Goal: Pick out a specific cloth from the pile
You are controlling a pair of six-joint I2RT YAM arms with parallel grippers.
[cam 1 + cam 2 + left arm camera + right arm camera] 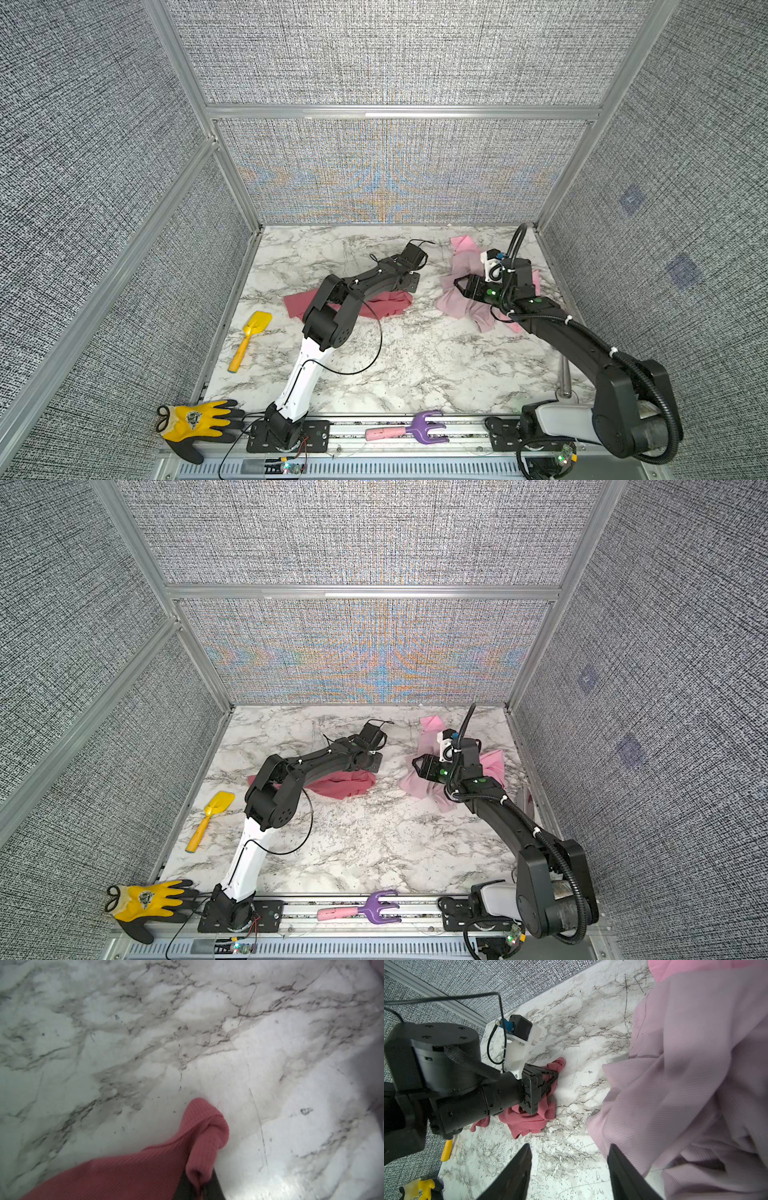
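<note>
The left tool (pixel 554 1076) pinched a corner of the dark dusty-rose ribbed cloth (pixel 527 1122); so thin a hold might slip on lifting. The right tool (pixel 570 1147) stood open

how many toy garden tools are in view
2. A yellow shovel lies on the table near its left edge. A purple fork with a pink handle lies on the front rail. The pink pile could hide another.
</note>
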